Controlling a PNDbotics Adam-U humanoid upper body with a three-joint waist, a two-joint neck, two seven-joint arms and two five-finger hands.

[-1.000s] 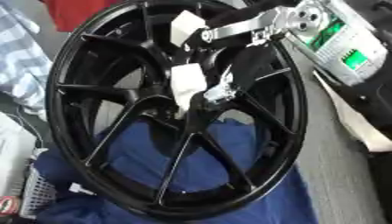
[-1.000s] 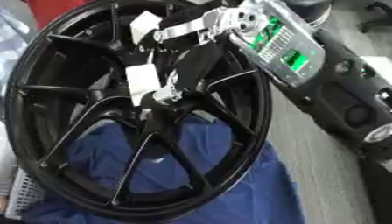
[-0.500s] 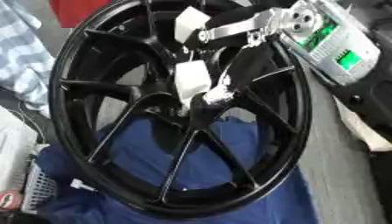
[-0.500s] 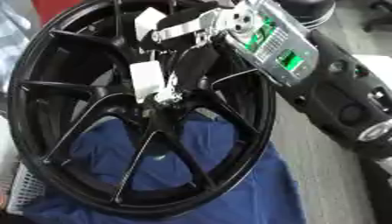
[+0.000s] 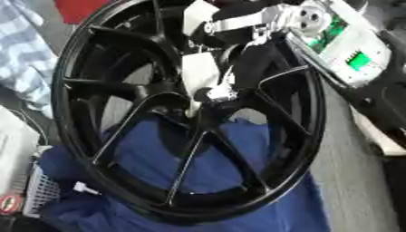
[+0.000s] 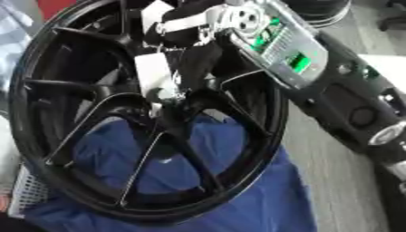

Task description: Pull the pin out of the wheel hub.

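Note:
A black spoked wheel (image 5: 119,136) leans tilted across the middle of both views, resting on a blue cloth (image 5: 238,199). At its hub (image 5: 208,100) a small silvery pin (image 5: 219,93) sticks out. My right arm comes in from the upper right, with its silver wrist (image 5: 309,18) and green-lit forearm panel (image 6: 285,45). My right hand (image 5: 246,61) hangs over the hub. A white-covered finger (image 5: 198,72) and dark fingers curl down and meet at the pin. The pin's lower part is hidden in the hub. My left hand shows in no view.
A striped sleeve (image 5: 24,59) lies at the left edge, and a red thing (image 5: 79,7) sits at the top left. A white mesh basket (image 5: 36,195) stands at the lower left. Grey floor (image 5: 357,190) runs along the right, with black equipment (image 6: 357,108) beyond.
The whole picture has shifted a little and the wheel looks nearer, so the camera moved. My right hand stays at the hub with its fingers on the pin.

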